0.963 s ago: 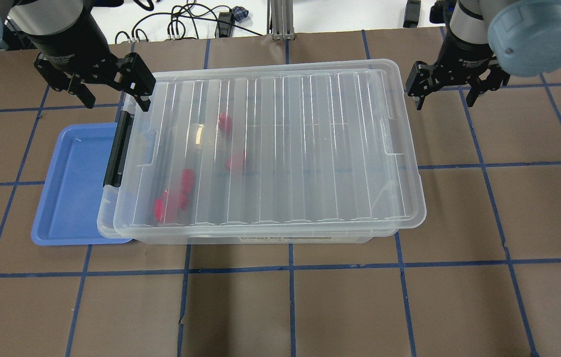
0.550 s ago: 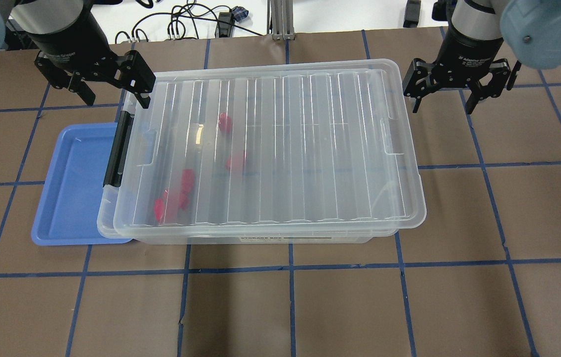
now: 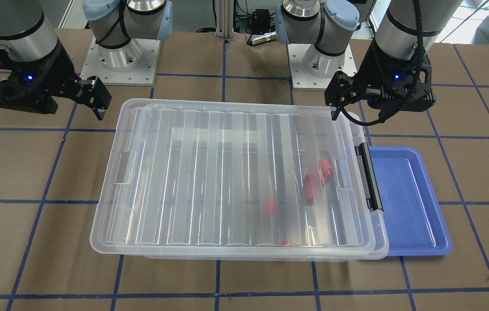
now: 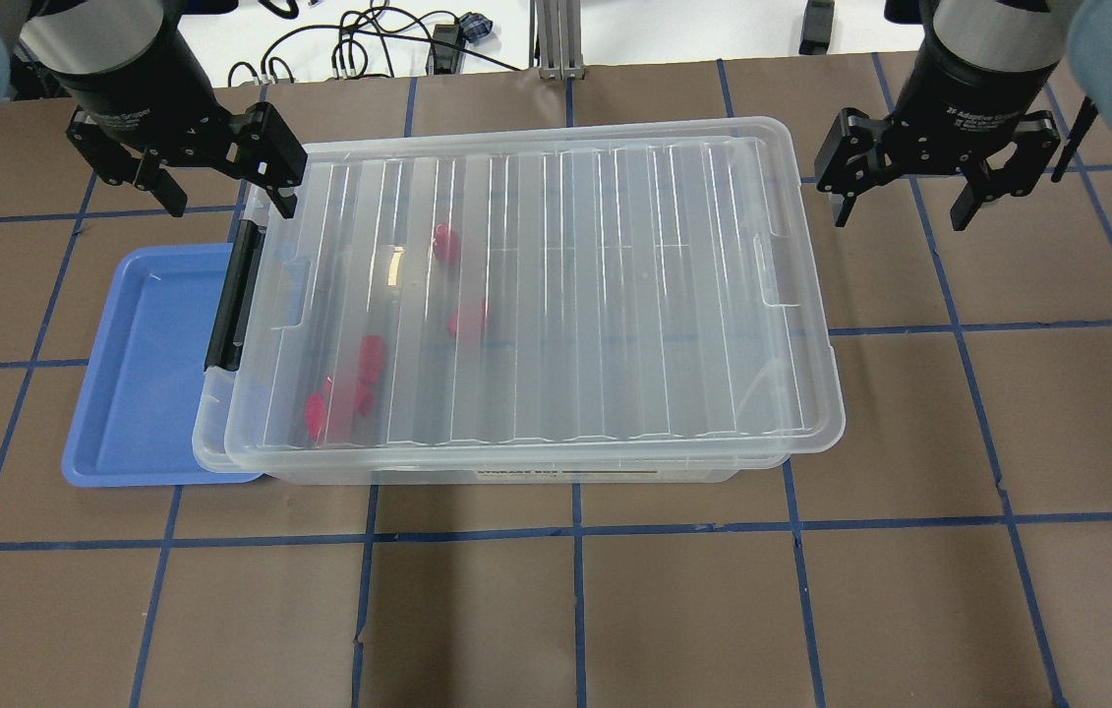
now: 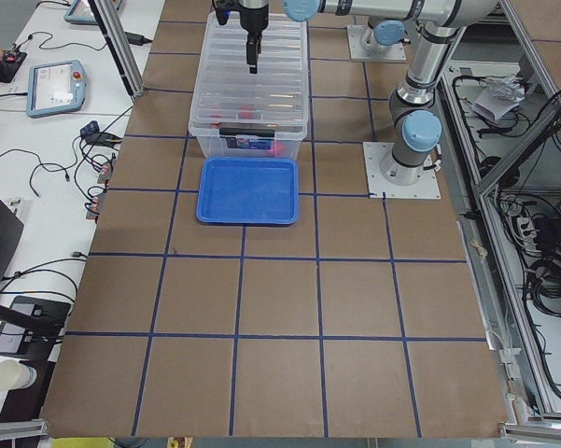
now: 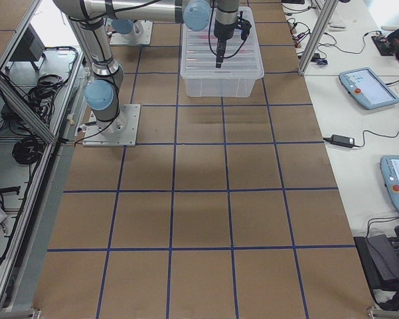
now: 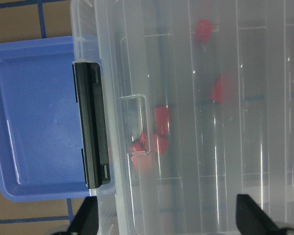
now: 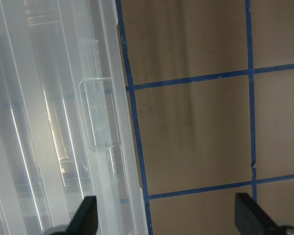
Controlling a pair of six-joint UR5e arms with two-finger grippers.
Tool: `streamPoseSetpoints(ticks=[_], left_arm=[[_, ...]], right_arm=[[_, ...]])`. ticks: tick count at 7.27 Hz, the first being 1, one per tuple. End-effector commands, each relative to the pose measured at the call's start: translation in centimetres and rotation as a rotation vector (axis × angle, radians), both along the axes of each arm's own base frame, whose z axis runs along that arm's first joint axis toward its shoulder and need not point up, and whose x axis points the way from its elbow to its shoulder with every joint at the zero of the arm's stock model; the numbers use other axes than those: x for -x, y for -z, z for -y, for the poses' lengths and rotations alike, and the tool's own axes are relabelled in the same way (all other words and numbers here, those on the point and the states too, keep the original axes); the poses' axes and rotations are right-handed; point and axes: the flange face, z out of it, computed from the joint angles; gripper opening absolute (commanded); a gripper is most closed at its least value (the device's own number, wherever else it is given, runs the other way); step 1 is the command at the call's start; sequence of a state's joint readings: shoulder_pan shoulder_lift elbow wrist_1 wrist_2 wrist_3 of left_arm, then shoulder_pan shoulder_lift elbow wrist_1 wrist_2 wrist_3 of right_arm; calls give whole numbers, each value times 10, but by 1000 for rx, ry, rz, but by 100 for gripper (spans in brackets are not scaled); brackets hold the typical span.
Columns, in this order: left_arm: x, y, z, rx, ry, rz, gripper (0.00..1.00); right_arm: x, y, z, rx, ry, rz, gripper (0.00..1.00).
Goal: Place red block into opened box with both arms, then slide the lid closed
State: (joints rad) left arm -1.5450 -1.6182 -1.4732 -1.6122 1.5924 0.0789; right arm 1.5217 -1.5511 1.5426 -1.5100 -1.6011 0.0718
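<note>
Black fingers of the right gripper (image 4: 900, 218) now hang farther toward the right edge of the overhead view than a second ago, with more bare brown surface (image 4: 909, 423) between them and the upper right corner of the box (image 4: 516, 476). They are spread wide and hold nothing, and the right wrist view looks down on the lid's rim and the taped surface beside it. The left gripper (image 4: 226, 202) has kept its place at the box's upper left corner in the overhead view. Its fingers are likewise spread wide and empty, and one of them stands in front of the lid's corner in that picture. Box, lid and contents lie as they did before. The clear box carries its ribbed clear lid (image 4: 614, 295), which covers nearly all of it but sits a little toward the right of the frame, so a narrow strip of box rim shows at the lower left, next to the black latch bar (image 4: 231, 295). Several red blocks (image 4: 469, 320) lie inside the box under the lid, all in its left half in the overhead view. One is toward the top, one near the middle, and a small cluster sits toward the lower left. A blue tray (image 4: 143, 374) lies on the surface at the left of the frame, just beside the box's latch end.
</note>
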Motion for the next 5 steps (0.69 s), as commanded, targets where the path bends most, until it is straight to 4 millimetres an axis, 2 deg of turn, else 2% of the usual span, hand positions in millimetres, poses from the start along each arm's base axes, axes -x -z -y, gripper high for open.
streamPoseSetpoints(ticks=[1,5], left_arm=[[0,1,0,4,-9,0,100],[0,2,1,4,-9,-2,100]], right_arm=[[-3,-5,-9,-14,-5,22,100],[-5,-5,-9,-10,3,41,100]])
